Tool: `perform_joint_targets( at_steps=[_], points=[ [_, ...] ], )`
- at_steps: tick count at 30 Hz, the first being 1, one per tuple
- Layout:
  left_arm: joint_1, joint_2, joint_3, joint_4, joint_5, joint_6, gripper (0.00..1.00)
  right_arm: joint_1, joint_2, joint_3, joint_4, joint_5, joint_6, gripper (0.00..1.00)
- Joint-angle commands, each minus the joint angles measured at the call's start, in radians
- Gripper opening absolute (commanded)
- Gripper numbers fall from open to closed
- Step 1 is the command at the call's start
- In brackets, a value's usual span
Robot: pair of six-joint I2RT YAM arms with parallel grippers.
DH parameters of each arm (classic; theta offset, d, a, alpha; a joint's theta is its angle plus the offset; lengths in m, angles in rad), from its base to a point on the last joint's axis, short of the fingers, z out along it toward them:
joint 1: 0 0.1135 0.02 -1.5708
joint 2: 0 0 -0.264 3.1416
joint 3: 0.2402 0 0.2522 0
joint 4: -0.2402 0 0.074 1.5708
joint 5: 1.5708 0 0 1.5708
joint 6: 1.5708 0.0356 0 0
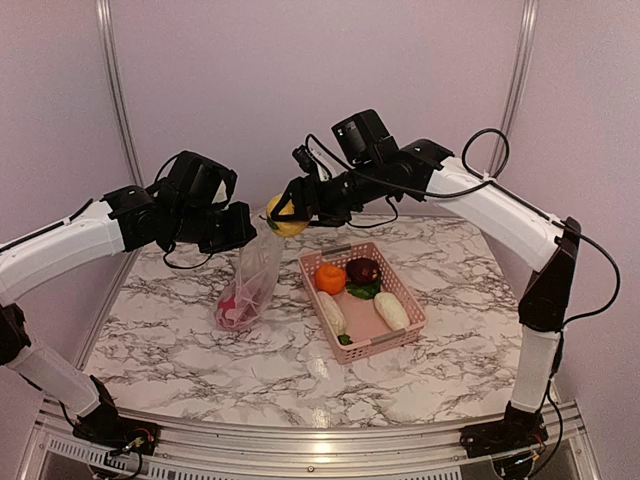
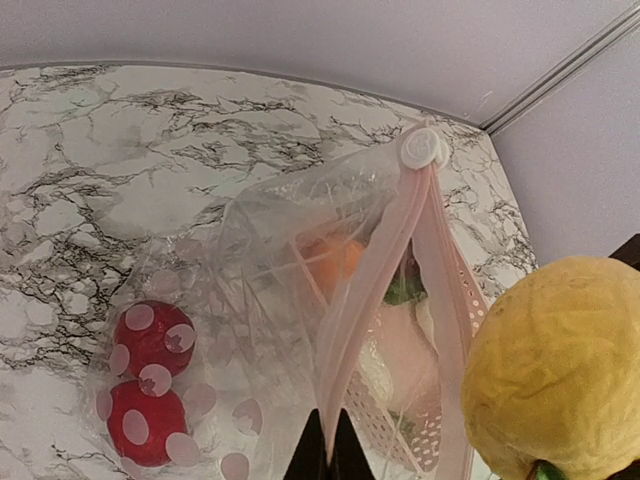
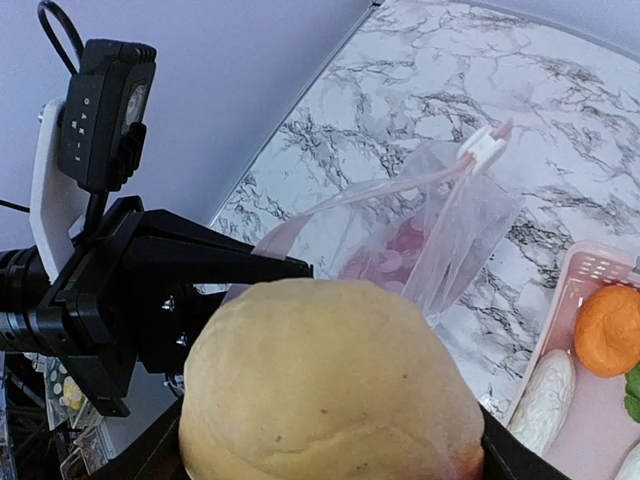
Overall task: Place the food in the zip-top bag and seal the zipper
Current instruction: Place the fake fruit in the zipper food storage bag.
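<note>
Top external view shows the zip-top bag (image 1: 250,285) hanging from the left gripper (image 1: 250,232), its fingers (image 2: 305,460) pinched tight on the mouth edge, the right gripper (image 1: 283,210) clamping a yellow ball (image 1: 287,226) just beside that mouth, two red balls (image 2: 150,338) inside.

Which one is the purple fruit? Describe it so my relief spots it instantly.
Find the pink basket right of centre on the marble table. At its far end sits the dark purple ball, beside the orange ball. It is the only dark piece there.
</note>
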Motion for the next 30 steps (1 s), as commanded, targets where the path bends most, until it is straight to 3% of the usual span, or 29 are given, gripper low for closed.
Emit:
perform_joint_targets(
  at_steps=[1, 7, 13, 19, 30],
  points=[
    [0.003, 0.015, 0.031, 0.01, 0.01, -0.008, 0.0, 0.015, 0.018, 0.033, 0.03, -0.027, 0.005, 0.62],
    [0.003, 0.023, 0.064, 0.012, 0.02, -0.002, 0.0, 0.015, 0.035, 0.023, 0.027, -0.028, 0.003, 0.62],
    [0.004, 0.022, 0.074, 0.008, 0.021, -0.001, 0.0, 0.015, 0.103, 0.082, -0.115, 0.057, -0.025, 0.63],
    [0.004, 0.032, 0.086, -0.003, 0.025, 0.001, 0.0, 0.015, 0.118, 0.071, -0.149, 0.091, -0.03, 0.63],
    [0.003, 0.072, 0.094, 0.004, 0.064, -0.013, 0.0, 0.025, 0.149, 0.158, -0.17, 0.011, -0.02, 0.69]
  ],
)
